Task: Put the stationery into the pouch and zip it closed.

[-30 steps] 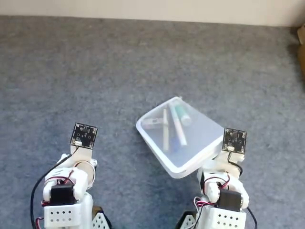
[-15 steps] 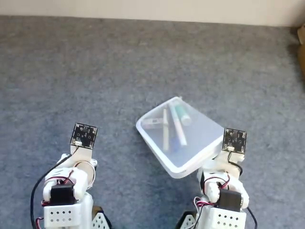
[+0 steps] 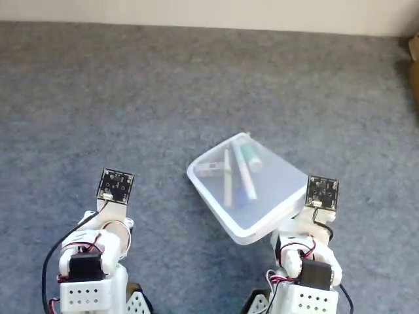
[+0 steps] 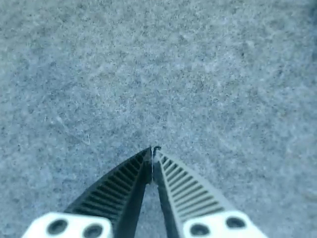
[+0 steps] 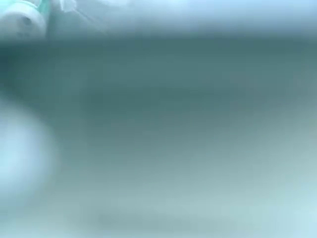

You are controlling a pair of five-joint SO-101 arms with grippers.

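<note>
grey carpet (image 3: 131,98) covers the table, with a beige strip (image 3: 209,13) along the far edge

pouch (image 3: 281,190): translucent, flat on the carpet, turned diagonal, right of centre, ahead and to the left of the right arm (image 3: 304,252). its near right corner is just beside the right camera board (image 3: 323,191). can't tell if the zip is open or closed

left arm (image 3: 91,252): on the left side, well apart from the pouch, with the left camera board (image 3: 116,185) over bare carpet

stationery, all showing through the pouch, bunched toward its far left half:
- pen (image 3: 245,180): blue and white, the longest item, lying at a slant
- pencil (image 3: 227,178): beige, just left of the pen, running roughly near to far
- marker (image 3: 252,159): teal, short and thick, just right of the pen's far end
- white piece (image 3: 211,168): small, left of the pencil near the pouch's left edge, can't tell what it is

left gripper (image 4: 151,152): clenched, ribbed tips meet at a point with nothing between them, bare carpet below. can't tell if it touches the carpet

right gripper: can't tell whether it is released or clenched. right wrist view sits close against the pouch (image 5: 173,129), and a white-and-teal round end (image 5: 22,20) is visible, can't tell which item it belongs to
</note>
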